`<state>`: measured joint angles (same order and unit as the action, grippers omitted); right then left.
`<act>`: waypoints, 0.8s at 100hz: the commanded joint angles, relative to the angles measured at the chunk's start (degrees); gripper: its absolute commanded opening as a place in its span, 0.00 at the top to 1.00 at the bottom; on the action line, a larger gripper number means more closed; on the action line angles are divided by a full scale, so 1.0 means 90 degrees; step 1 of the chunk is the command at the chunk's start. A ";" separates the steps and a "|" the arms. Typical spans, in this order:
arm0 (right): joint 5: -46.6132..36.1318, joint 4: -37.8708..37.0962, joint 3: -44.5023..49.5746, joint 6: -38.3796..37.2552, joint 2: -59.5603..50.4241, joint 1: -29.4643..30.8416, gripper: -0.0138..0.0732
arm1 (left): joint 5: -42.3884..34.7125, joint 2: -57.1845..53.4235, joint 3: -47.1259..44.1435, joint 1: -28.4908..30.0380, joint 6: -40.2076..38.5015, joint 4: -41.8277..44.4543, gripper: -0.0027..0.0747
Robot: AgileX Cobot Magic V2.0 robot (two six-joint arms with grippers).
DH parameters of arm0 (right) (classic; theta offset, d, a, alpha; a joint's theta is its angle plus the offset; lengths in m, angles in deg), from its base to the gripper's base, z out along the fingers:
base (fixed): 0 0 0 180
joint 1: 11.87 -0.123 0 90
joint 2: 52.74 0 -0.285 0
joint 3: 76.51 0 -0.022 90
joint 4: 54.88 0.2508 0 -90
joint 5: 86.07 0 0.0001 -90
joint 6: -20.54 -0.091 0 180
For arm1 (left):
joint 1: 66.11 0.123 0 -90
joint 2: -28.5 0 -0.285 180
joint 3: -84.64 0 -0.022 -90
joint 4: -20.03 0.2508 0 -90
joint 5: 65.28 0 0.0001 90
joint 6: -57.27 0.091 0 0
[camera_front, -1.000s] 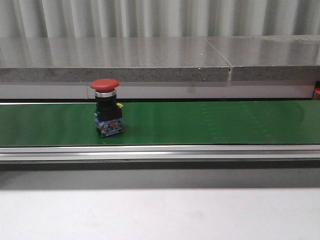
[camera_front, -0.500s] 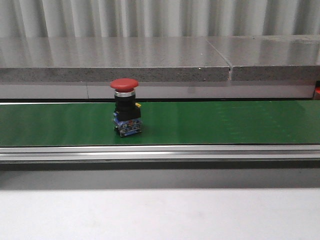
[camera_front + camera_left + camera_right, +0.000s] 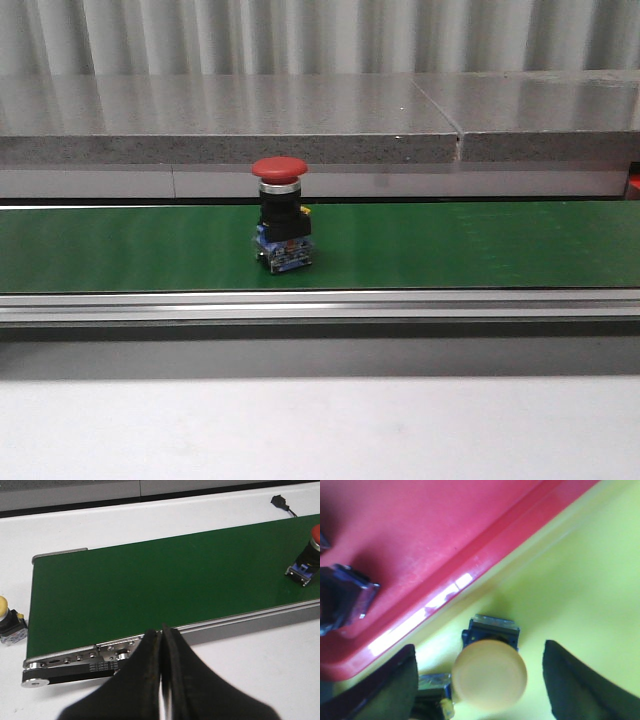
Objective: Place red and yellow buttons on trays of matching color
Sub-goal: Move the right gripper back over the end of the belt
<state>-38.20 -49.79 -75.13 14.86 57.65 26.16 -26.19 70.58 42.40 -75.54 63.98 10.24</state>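
The right gripper [image 3: 480,680] stood open astride a yellow mushroom-head pushbutton [image 3: 490,674] on the yellow plastic tray [image 3: 580,580], beside its edge against the red plastic tray [image 3: 420,530]. The left gripper [image 3: 161,645] was closed, empty, near the green conveyor belt [image 3: 480,245] carrying the red mushroom-head pushbutton [image 3: 281,220].

A workshop: green conveyor belt [image 3: 450,245], corrugated metal wall [image 3: 320,35].

In the left wrist view, the picture's edge cuts the red button [image 3: 308,555] and we see only part of its cap. In the right wrist view, the yellow button [image 3: 490,672] is blurred, and the red tray [image 3: 420,540] and yellow tray [image 3: 580,580] are cut off.
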 commanded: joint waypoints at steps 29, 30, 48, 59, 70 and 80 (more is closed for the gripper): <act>0.0181 -0.0177 -0.0115 0.0005 -0.1915 -0.0334 0.23 | -0.0439 0.0002 0.0168 -0.0040 0.0007 -0.0094 0.99; 0.0191 -0.0177 -0.0115 0.0005 -0.1963 -0.0378 0.23 | -0.0439 0.0002 0.0168 -0.0040 0.0007 -0.0094 0.99; 0.0254 -0.0185 -0.0115 0.0060 -0.2461 -0.1189 0.23 | -0.0439 0.0002 0.0168 -0.0040 0.0007 -0.0094 0.99; 0.0298 -0.0185 -0.0129 0.0074 -0.2565 -0.1901 0.23 | -0.0439 0.0002 0.0168 -0.0040 0.0007 -0.0094 0.99; 0.0358 -0.0185 -0.0137 0.0194 -0.2565 -0.2632 0.23 | -0.0439 0.0002 0.0168 -0.0040 0.0007 -0.0094 0.99; 0.0457 -0.0185 -0.0143 0.0222 -0.2565 -0.3200 0.19 | -0.0439 0.0002 0.0168 -0.0040 0.0007 -0.0094 0.99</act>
<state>-33.07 -51.22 -74.92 15.80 36.70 0.64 -26.19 70.58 42.40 -75.54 63.98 10.24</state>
